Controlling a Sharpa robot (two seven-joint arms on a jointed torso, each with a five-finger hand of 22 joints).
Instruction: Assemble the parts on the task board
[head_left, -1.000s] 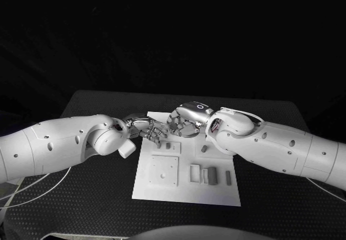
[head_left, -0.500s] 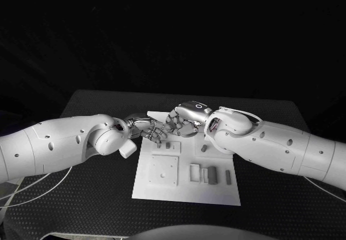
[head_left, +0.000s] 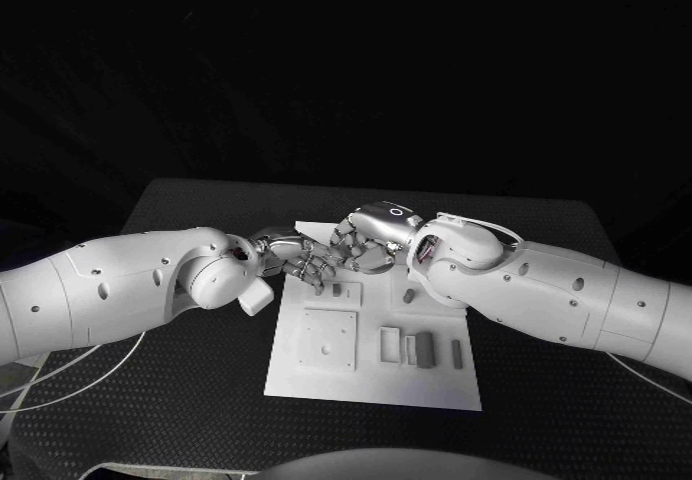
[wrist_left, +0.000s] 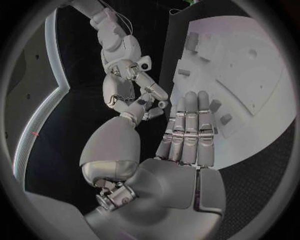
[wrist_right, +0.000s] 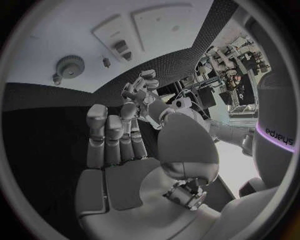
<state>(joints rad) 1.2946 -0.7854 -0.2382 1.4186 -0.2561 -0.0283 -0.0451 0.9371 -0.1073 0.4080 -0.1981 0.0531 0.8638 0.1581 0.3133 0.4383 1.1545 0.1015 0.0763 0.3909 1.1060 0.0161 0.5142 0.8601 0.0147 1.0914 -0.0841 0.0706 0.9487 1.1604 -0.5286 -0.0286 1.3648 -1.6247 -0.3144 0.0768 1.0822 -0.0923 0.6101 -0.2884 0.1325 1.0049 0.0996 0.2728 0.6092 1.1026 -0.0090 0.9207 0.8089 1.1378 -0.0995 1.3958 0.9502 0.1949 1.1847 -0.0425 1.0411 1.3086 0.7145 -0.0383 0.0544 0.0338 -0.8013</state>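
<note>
The white task board (head_left: 372, 385) lies in the middle of the table. Over its far end my left hand (head_left: 299, 260) and right hand (head_left: 366, 246) meet, fingertips nearly touching. In the left wrist view the left hand's fingers (wrist_left: 187, 130) lie straight and side by side above the board (wrist_left: 250, 75), with the right hand (wrist_left: 128, 82) just beyond the thumb. The right hand's fingers (wrist_right: 112, 135) are bent inward over an empty palm, and the left hand (wrist_right: 140, 90) is just past them. I see no part in either hand. Grey parts (head_left: 424, 350) sit in the board's slots.
A raised square block (head_left: 329, 340) sits on the board's left half, and small pieces (head_left: 408, 296) stand near its far end. A gear (wrist_right: 70, 66) and small pegs (wrist_right: 106, 61) stand on the board in the right wrist view. Black mat (head_left: 173, 400) surrounds the board.
Both hands have edged slightly closer together over the board's far end. The parts on the board have not moved.
</note>
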